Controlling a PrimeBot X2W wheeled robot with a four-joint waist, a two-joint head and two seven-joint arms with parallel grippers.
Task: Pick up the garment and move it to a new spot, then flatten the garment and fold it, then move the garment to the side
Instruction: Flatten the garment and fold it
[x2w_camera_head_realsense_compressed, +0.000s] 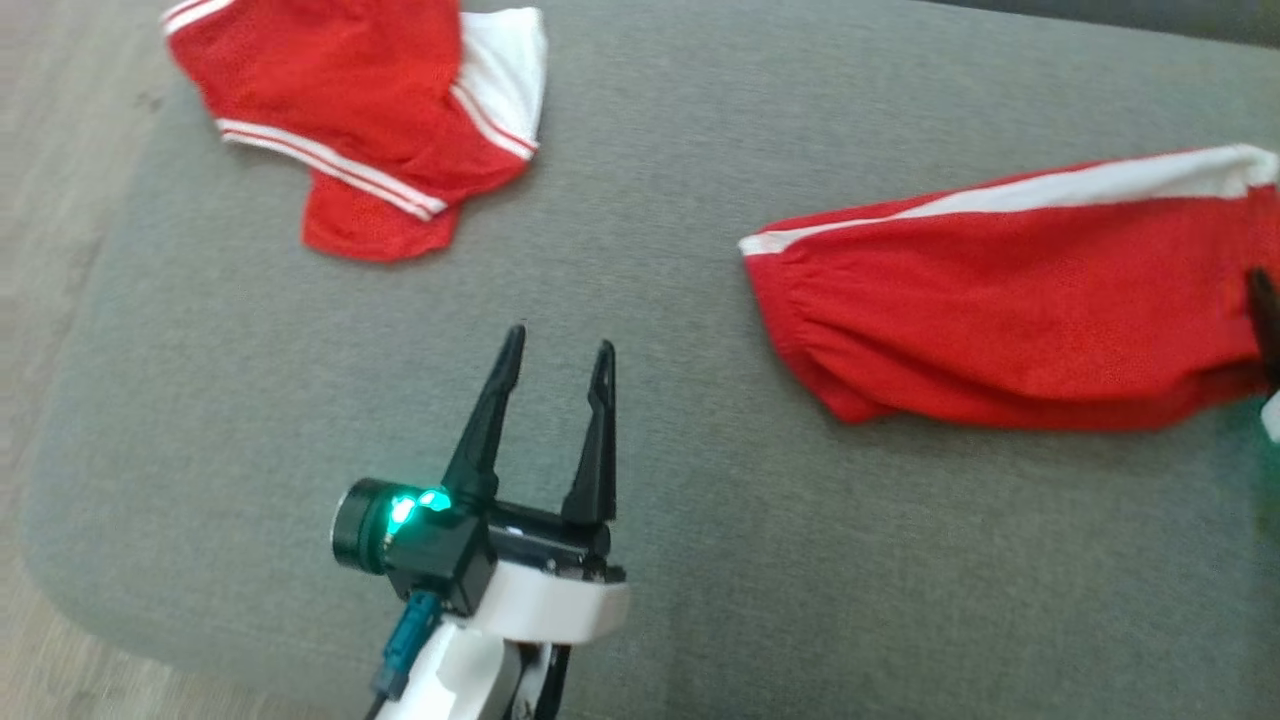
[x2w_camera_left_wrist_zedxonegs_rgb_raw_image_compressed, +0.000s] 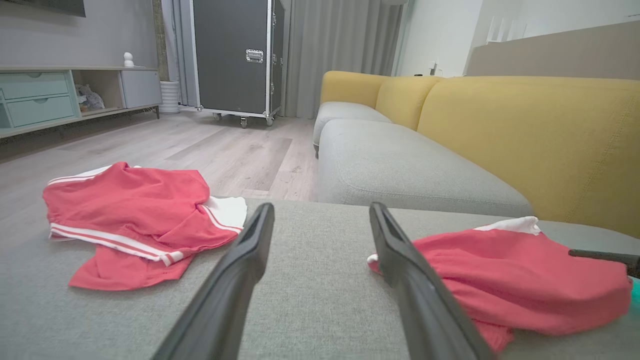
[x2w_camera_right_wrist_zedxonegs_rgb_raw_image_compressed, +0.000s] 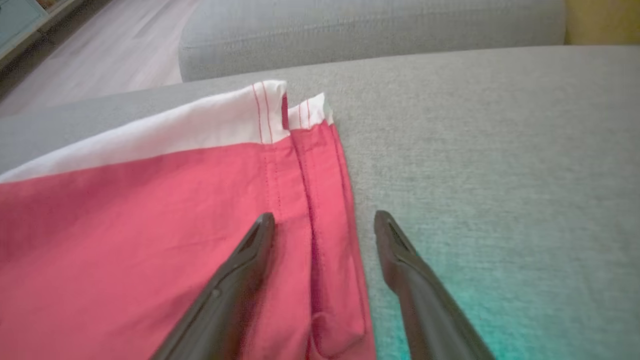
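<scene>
Folded shorts (x2w_camera_head_realsense_compressed: 1000, 320) lie flat by the cushion's (x2w_camera_head_realsense_compressed: 650, 160) right edge. The right pincer (x2w_camera_right_wrist_zedxonegs_rgb_raw_image_compressed: 325, 217) straddles their hem and the left pincer (x2w_camera_head_realsense_compressed: 560, 340) is over bare cushion. Both are apart and grip nothing, so the fold looks set down. Crumpled shorts (x2w_camera_head_realsense_compressed: 350, 110) sit at the far-left corner.

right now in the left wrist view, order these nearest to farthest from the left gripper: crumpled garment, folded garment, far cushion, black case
From the left gripper:
1. crumpled garment, left, and folded garment, right: too close to call
2. far cushion, ahead right, past the gap
3. black case, far back by the curtain
</scene>
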